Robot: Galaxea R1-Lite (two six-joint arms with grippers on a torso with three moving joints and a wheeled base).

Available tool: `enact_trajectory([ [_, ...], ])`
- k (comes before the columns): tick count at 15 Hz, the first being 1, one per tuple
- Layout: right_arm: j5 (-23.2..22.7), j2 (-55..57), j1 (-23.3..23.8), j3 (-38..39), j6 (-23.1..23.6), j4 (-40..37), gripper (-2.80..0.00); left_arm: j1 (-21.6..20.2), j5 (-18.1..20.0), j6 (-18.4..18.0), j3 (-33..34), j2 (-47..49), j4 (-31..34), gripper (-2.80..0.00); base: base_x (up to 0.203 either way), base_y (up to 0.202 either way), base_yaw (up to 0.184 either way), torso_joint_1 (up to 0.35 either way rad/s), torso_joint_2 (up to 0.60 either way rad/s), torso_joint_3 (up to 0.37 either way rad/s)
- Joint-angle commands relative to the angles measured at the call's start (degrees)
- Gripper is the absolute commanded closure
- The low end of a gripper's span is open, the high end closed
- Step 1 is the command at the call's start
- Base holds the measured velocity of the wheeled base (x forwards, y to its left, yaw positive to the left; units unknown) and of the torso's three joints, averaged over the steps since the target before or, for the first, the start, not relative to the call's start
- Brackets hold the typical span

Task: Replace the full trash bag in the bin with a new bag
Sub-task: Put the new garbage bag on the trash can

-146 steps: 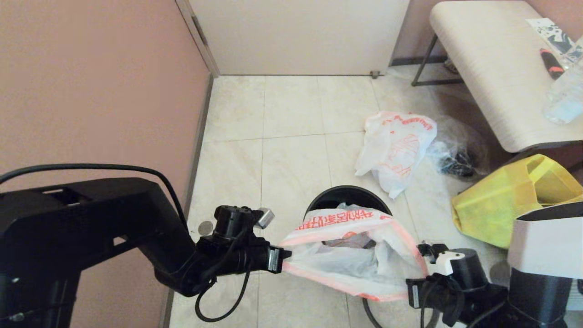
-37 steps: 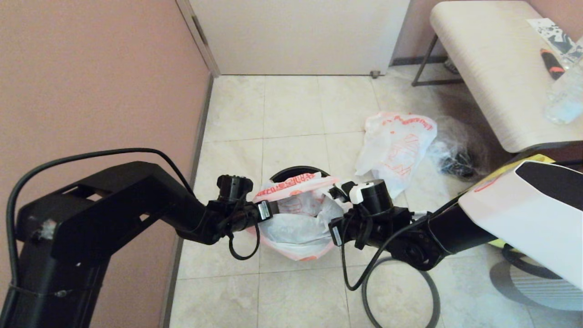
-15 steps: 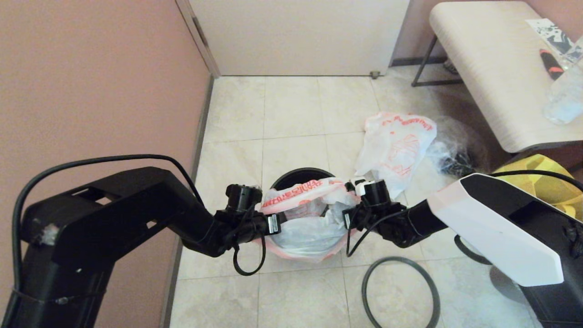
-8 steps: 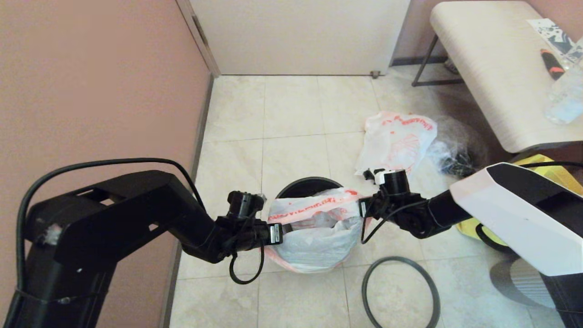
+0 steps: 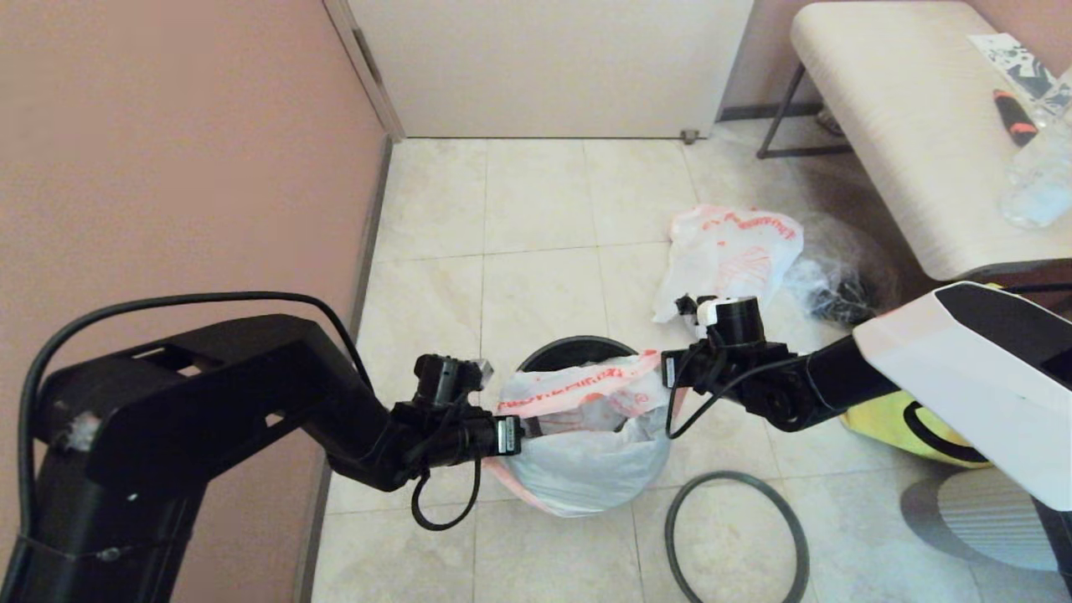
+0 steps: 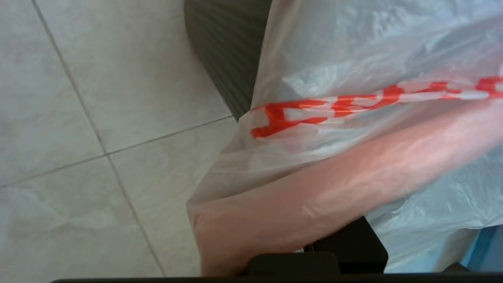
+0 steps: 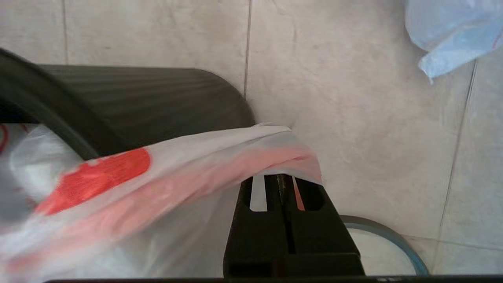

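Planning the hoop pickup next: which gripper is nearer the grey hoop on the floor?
Right. The right gripper holds the bag just beyond the hoop; the left gripper is farther, across the bag.

new bag (image 5: 586, 419) over bin (image 5: 559, 353), hoop (image 5: 735, 536) on floor right of it

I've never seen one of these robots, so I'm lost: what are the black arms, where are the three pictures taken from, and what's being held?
The head camera looks down at a tiled floor. The two wrist cameras look along each arm's fingers. The left gripper and right gripper are each shut on an edge of the new bag, stretching it over the bin. The bin's hoop lies on the floor nearby. The full trash bag lies further back, a yellow tote to the right.
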State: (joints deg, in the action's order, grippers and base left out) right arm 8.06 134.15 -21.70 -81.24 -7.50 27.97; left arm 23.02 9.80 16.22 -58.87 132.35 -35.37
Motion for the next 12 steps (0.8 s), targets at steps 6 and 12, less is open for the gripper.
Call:
enact_trajectory([
  [6, 0.11, -2.45, -2.60, -0.76, -0.31, 0.16, 0.00, 0.03, 5.56, -0.75, 2.48, -2.58, -0.51, 0.00, 0.000, 0.000, 0.000, 0.000, 0.00, 0.000],
  [12, 0.03, -3.90, -5.42, -0.85, -1.29, 0.25, 0.00, 0.10, 8.70, -2.94, 4.11, -3.24, -0.41, 0.00, 0.000, 0.000, 0.000, 0.000, 0.00, 0.000],
])
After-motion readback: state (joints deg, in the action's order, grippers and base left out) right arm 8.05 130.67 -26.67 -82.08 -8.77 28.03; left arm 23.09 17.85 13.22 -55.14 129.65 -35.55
